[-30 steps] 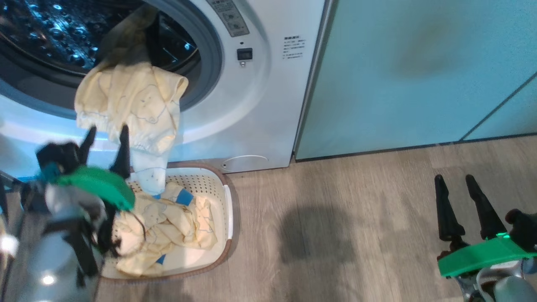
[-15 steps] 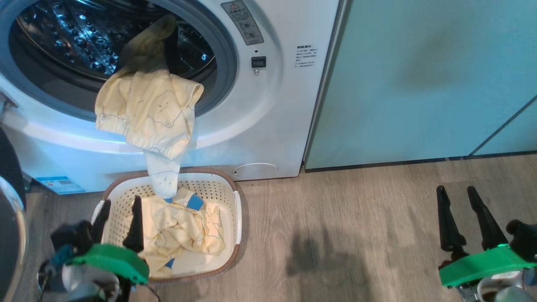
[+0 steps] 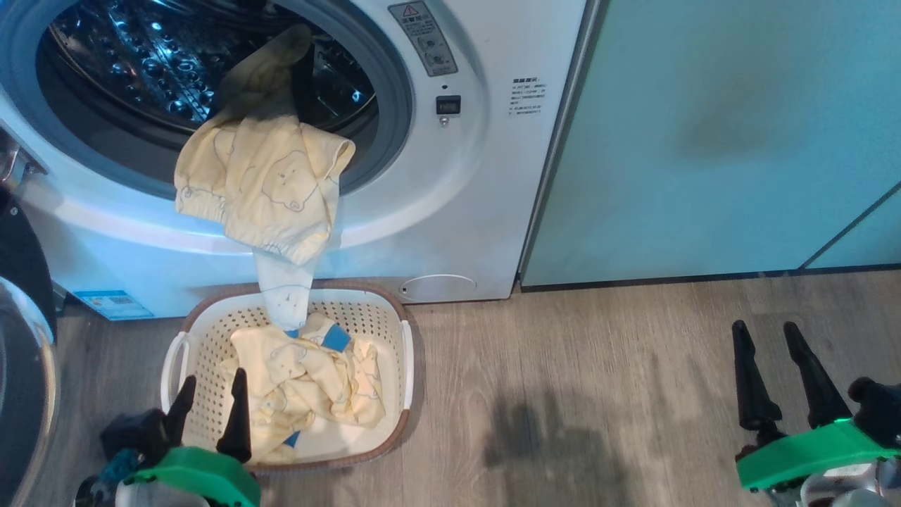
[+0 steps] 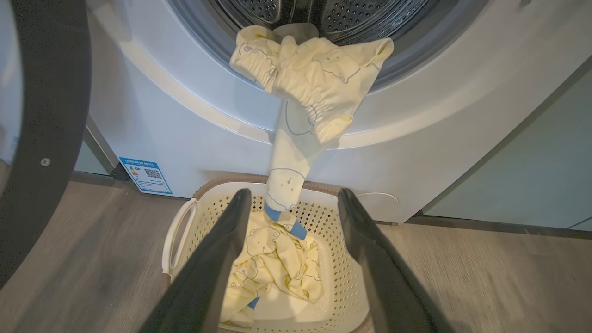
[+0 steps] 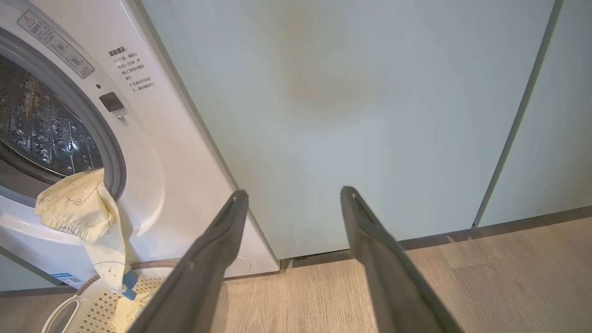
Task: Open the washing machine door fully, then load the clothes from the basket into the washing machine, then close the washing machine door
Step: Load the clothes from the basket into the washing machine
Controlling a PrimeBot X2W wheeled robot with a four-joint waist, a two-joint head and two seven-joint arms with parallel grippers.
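- Door state: washing machine door [image 3: 24, 394] is swung out at the left and the opening of the washing machine [image 3: 457, 211] has a garment across its lower rim. I judge the step in hand to be loading.
- Clothes: one garment [image 3: 264, 183] is draped over the grey rim, its top in the drum [image 3: 141, 63]. Its tail hangs down into the basket [image 3: 406, 352] and meets the pile [image 3: 310, 384] lying there.
- Left jaws: apart and empty, above the near-left corner of the basket, pointing toward the pile.
- Right jaws: apart and empty, well off to the right over the floor [image 3: 598, 394], facing the teal cabinet panel [image 3: 704, 141].
- Risk 1: the draped garment slides back out. Cause: the weight of the hanging tail, or a lift of the pile dragging the tail where the two touch.
- Risk 2: the door closes on fabric lying across the rim. Cause: the garment not being pushed fully inside first. The door would likely fail to latch.
- Risk 3: the jaws snag the perforated wall or rim. Cause: a descent too near the corner. The light basket may then lift or slide.
- Risk 4: a shallow pinch takes only a fold, so the garment trails and drops onto the floor.
- Risk 5: the left arm is working close to the open door and could knock it partway shut.
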